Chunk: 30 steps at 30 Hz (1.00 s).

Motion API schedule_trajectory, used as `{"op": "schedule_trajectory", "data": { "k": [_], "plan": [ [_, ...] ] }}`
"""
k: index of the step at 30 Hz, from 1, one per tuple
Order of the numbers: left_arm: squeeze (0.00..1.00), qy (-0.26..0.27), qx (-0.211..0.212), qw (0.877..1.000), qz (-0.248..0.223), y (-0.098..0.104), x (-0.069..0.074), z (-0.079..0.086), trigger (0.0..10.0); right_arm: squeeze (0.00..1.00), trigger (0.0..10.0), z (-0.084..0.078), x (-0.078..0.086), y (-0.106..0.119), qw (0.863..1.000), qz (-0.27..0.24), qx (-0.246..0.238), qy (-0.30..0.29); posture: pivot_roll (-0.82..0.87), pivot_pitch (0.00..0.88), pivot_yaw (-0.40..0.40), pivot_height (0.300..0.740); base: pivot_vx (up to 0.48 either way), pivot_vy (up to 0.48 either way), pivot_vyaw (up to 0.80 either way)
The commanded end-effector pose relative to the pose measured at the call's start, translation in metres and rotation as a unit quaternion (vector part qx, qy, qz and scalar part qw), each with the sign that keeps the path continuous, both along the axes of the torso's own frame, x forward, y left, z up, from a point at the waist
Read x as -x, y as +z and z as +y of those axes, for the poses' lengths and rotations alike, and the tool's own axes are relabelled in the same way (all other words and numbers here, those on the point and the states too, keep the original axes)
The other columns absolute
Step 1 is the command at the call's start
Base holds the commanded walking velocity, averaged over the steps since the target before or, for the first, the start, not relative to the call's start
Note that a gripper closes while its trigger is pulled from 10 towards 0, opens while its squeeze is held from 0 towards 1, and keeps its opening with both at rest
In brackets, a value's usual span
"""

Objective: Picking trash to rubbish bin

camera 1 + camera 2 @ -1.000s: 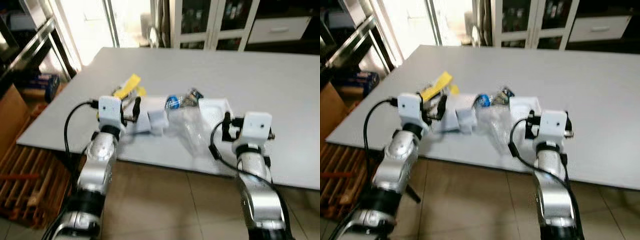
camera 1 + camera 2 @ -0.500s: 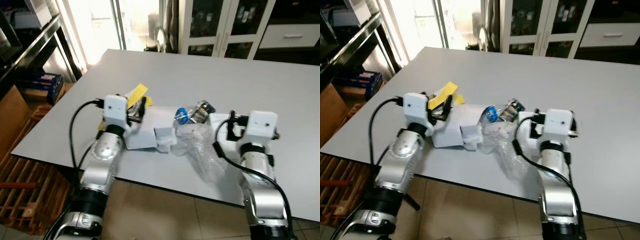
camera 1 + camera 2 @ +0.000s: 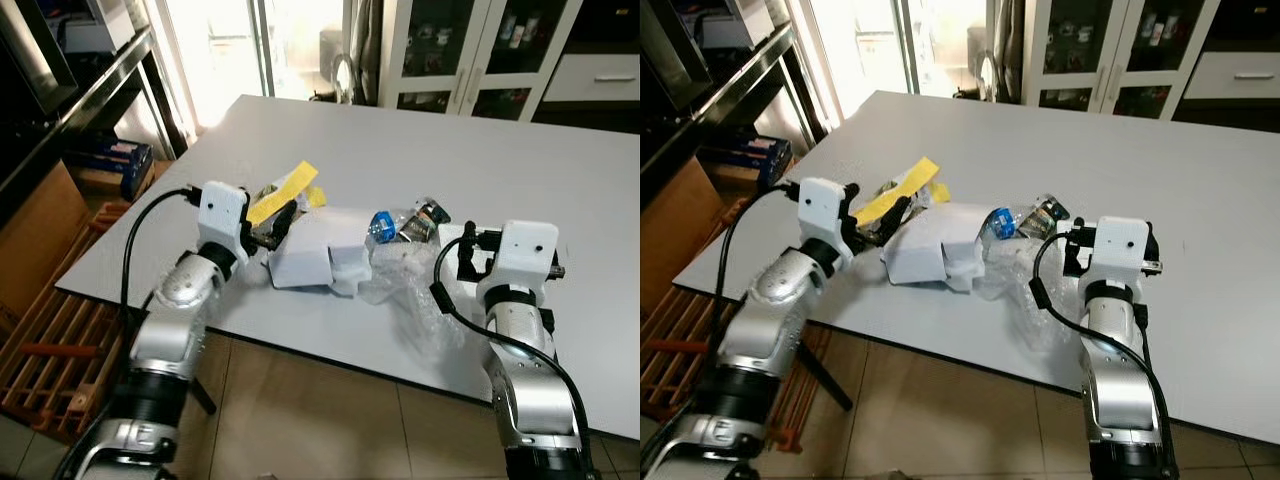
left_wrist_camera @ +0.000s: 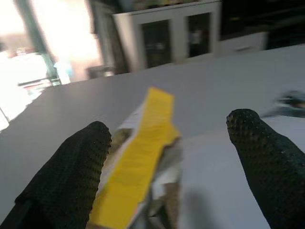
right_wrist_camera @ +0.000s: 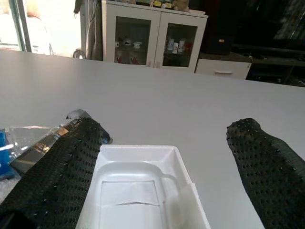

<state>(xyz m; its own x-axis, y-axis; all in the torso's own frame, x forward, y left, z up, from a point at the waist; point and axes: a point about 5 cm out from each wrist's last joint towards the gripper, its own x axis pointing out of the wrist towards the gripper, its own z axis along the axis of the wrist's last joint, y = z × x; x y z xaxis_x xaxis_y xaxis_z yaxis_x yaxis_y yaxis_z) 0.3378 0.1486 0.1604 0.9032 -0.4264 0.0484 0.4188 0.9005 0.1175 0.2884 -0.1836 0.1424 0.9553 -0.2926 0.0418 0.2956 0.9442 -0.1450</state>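
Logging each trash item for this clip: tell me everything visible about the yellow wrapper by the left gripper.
The yellow wrapper is a long, flat strip of bright yellow, looking like foil or plastic packaging, with crumpled silvery material under it. It lies on the grey table near its left edge, angled away from the robot, beside the white paper box. The left gripper has its jaws open on either side of the strip, not closed on it.

The place looked like a room in a home or office used partly for storage. A wide grey table (image 3: 520, 170) stood on a tiled floor (image 3: 300, 410). Beyond the left gripper (image 3: 283, 218) and right gripper (image 3: 1072, 247) were white glass-door cabinets (image 3: 460, 45), a bright glass door (image 3: 215, 50), metal shelving (image 3: 80, 80) and a wooden slatted pallet (image 3: 50, 350).
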Motion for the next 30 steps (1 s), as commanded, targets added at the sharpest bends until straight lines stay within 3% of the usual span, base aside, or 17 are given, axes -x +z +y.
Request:
{"op": "schedule_trajectory", "data": {
  "k": [1,8,16,17,18,20,24,30],
  "plan": [
    [0.00,-0.039,-0.004,0.999,-0.006,0.012,0.001,-0.003,10.0,0.00,10.0,-0.002,0.000,-0.001,1.000,0.005,-0.003,-0.006,-0.04,0.066,0.053,0.740,0.000,0.000,0.00],
    [0.00,-0.121,-0.027,0.992,0.023,0.015,0.010,-0.007,10.0,0.00,10.0,-0.001,-0.001,-0.001,1.000,0.011,-0.004,-0.008,-0.03,0.085,0.062,0.740,0.000,0.000,0.00],
    [0.00,-0.198,-0.018,0.978,0.068,0.014,0.026,-0.018,10.0,0.00,10.0,-0.005,-0.003,-0.010,0.999,0.039,-0.002,-0.013,-0.01,0.099,0.064,0.740,0.000,0.000,0.00],
    [0.00,-0.234,-0.023,0.969,0.081,0.014,0.033,-0.025,10.0,0.00,10.0,-0.006,-0.004,-0.009,0.999,0.039,0.000,-0.014,-0.01,0.103,0.063,0.740,0.000,0.000,0.00],
    [0.00,-0.234,-0.023,0.969,0.081,0.014,0.033,-0.025,10.0,0.00,10.0,-0.006,-0.004,-0.009,0.999,0.039,0.000,-0.014,-0.01,0.103,0.063,0.740,0.000,0.000,0.00],
    [0.00,-0.272,-0.033,0.957,0.095,0.014,0.041,-0.031,10.0,0.00,10.0,-0.007,-0.006,-0.008,0.999,0.038,0.001,-0.014,-0.01,0.104,0.062,0.740,0.000,0.000,0.00],
    [0.00,-0.299,-0.042,0.948,0.103,0.017,0.046,-0.037,10.0,0.00,10.0,-0.006,-0.007,-0.004,0.999,0.031,0.012,-0.013,-0.01,0.101,0.061,0.740,0.000,0.000,0.00],
    [0.00,-0.309,-0.047,0.944,0.103,0.019,0.049,-0.039,10.0,0.00,10.0,-0.008,-0.007,-0.002,0.999,0.027,0.018,-0.021,-0.01,0.099,0.062,0.740,0.000,0.000,0.00]
  ]
}}
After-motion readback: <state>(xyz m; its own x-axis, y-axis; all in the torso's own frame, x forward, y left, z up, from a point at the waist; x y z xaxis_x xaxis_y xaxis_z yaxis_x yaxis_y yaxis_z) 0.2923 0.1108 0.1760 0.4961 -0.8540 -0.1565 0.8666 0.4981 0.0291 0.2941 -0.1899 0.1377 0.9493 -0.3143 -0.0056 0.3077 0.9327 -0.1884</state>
